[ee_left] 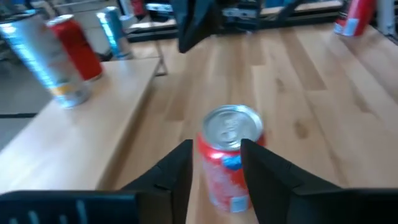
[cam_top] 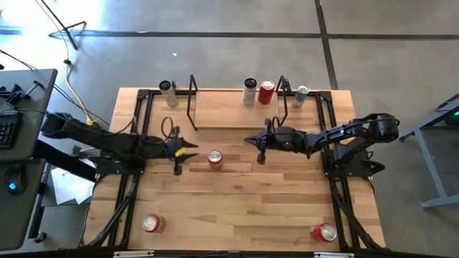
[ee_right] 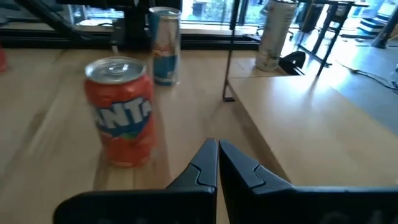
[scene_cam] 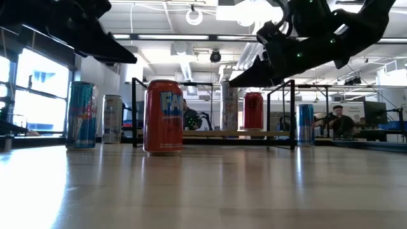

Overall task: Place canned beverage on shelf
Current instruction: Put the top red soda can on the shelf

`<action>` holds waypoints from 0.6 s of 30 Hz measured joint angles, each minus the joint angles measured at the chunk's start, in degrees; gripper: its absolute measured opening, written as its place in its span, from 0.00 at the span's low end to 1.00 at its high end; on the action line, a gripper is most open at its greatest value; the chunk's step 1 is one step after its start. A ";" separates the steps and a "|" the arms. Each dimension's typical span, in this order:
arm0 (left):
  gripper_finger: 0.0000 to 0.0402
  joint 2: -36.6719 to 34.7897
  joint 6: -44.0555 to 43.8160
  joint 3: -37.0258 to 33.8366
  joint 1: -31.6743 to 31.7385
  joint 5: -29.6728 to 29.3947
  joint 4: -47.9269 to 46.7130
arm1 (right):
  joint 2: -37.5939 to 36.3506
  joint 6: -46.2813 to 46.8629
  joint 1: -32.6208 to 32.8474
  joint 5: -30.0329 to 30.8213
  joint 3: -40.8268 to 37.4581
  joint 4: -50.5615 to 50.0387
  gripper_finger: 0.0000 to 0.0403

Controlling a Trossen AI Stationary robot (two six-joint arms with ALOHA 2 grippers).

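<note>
I see the red can [cam_top: 214, 158] upright at table centre. The light-wood shelf [cam_top: 233, 109] sits at its twelve o'clock, apart.

The can [ee_left: 229, 158] just ahead of the left gripper [ee_left: 214, 168] is glossy red metal with a bright, brushed-looking silver lid. The gripper's fingers [ee_left: 171, 174] look like matt black plastic. The table [cam_top: 237, 208] below them is light wood, smooth with a soft sheen and visible grain. Beyond the right gripper [ee_right: 217, 163], also matt black, the shelf [ee_right: 311, 124] is a pale smooth wood plank with thin black metal rod frames, and the cans standing on and beside it are shiny metal
</note>
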 joint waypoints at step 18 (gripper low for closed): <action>0.01 23.93 -10.06 3.64 -10.88 -9.34 11.77 | 11.38 1.93 3.99 4.05 10.21 -1.64 0.00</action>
